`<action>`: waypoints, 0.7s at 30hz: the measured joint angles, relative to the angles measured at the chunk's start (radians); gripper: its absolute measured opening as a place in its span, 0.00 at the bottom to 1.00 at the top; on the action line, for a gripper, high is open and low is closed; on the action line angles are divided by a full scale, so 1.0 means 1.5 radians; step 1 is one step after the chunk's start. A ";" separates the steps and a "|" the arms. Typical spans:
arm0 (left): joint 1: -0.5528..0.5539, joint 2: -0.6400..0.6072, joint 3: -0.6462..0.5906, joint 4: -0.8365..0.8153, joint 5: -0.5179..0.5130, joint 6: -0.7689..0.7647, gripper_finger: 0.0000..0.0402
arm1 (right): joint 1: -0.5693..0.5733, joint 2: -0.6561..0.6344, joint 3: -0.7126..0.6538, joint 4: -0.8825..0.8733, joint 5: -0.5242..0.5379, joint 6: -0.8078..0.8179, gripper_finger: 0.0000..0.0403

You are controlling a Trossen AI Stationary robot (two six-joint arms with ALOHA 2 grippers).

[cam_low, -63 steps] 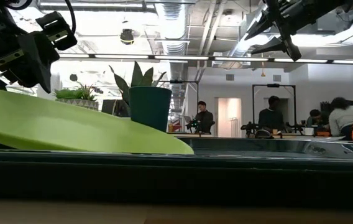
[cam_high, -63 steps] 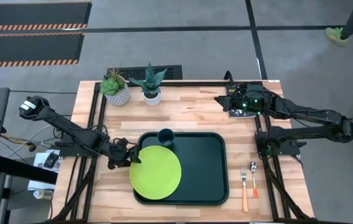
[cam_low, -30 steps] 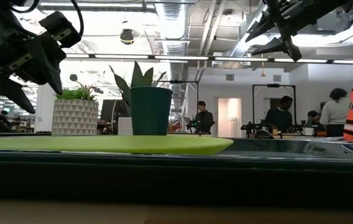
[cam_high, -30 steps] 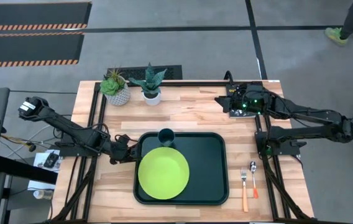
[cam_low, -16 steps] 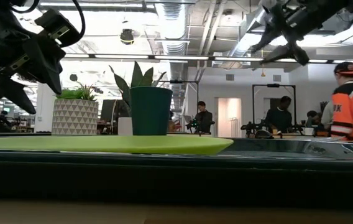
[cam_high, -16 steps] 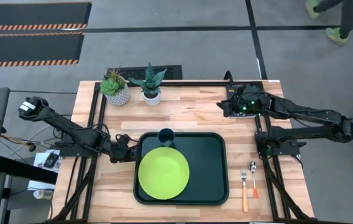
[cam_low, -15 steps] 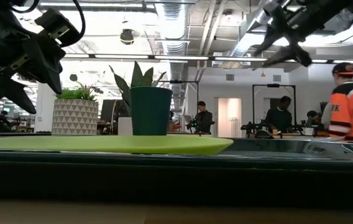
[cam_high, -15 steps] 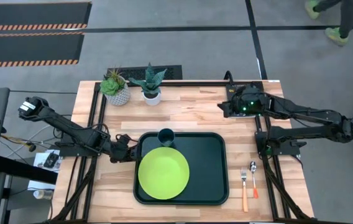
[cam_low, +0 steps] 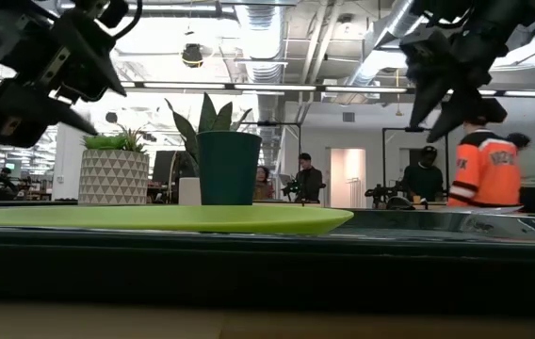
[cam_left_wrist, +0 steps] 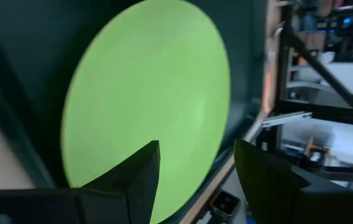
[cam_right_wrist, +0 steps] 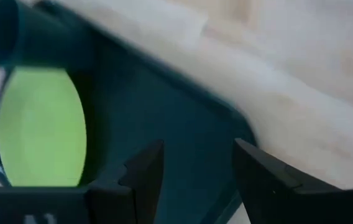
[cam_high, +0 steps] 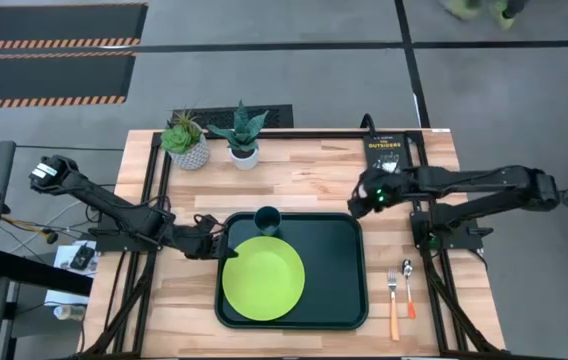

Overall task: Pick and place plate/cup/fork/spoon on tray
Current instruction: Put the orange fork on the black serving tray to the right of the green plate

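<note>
Two things, the plate point(cam_high: 263, 278) and cup point(cam_high: 267, 220), sit on the tray point(cam_high: 339, 265), so the empty left gripper point(cam_high: 216, 243) waits wide beside it while the wide right gripper point(cam_high: 368, 199) must fetch the fork point(cam_high: 393, 298) and spoon point(cam_high: 407, 284) off the desk point(cam_high: 314, 175).

Plate point(cam_high: 263, 279): plain lime green. Tray point(cam_high: 336, 270): dark green. Cup point(cam_high: 268, 220): dark teal. Fork point(cam_high: 394, 298) and spoon point(cam_high: 408, 288): silver metal heads, orange handles. Table point(cam_high: 304, 170): light wood planks, black frame. Left plant pot point(cam_high: 190, 154): white with grey triangle pattern; the other pot point(cam_high: 245, 156): plain white. Book point(cam_high: 385, 151): black cover. Both arms: black.
</note>
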 joint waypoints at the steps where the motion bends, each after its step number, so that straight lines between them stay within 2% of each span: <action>1: 0.000 0.000 0.000 0.010 -0.003 0.001 0.48 | 0.009 0.013 0.000 0.000 -0.014 0.008 0.52; 10: 0.000 -0.005 0.000 0.053 0.006 0.050 0.48 | 0.085 0.104 0.015 -0.010 -0.135 0.075 0.52; 17: 0.000 -0.059 0.000 0.085 0.033 0.100 0.48 | 0.135 0.119 0.107 -0.064 -0.141 0.124 0.52; 21: 0.000 -0.117 0.000 0.084 0.044 0.130 0.48 | 0.159 0.119 0.156 -0.139 -0.140 0.147 0.52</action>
